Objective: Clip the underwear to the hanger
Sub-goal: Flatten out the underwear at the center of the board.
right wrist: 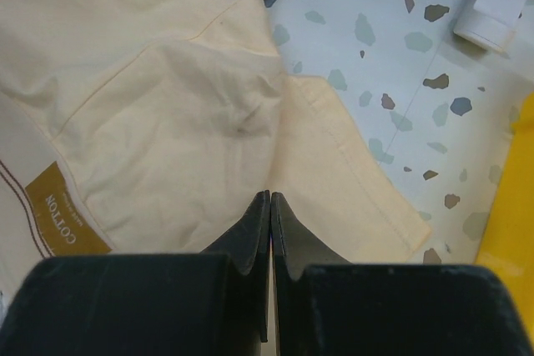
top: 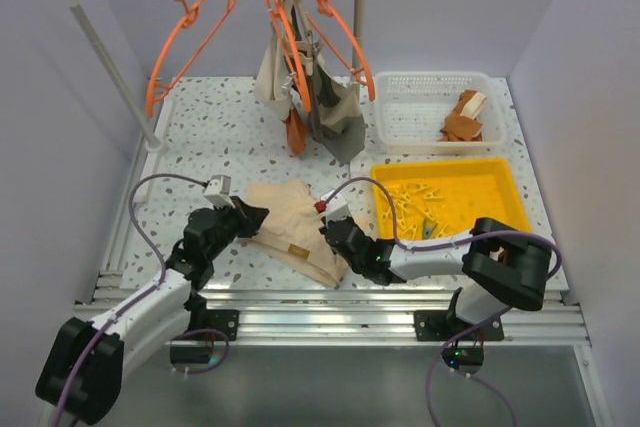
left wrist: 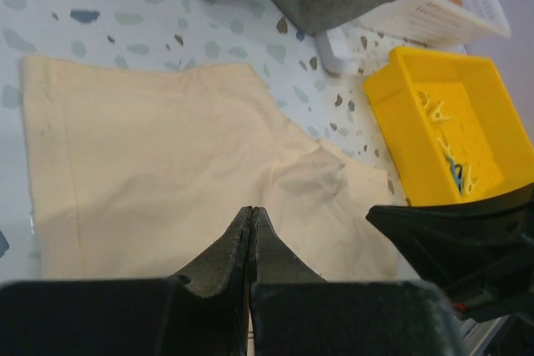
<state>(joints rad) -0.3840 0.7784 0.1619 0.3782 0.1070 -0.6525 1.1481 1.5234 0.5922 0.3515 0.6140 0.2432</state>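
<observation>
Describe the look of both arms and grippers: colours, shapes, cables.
Both arms have pale grey links between bulky black joint housings. The left arm and right arm each trail a looping purple cable. The left gripper and right gripper have matte black fingers tapering to points. A small white box tops the left wrist.

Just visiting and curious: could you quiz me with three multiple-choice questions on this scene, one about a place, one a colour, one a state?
1. The tray holding pegs is: A green, B yellow, C white.
2. The underwear lies: A in that tray, B on the floor, C flat on the table.
3. The left end effector is: A shut, B wide open, C gripping a peg.
Answers: 1 B, its walls are bright yellow; 2 C, it is spread on the speckled top; 3 A, its fingers meet.
</observation>
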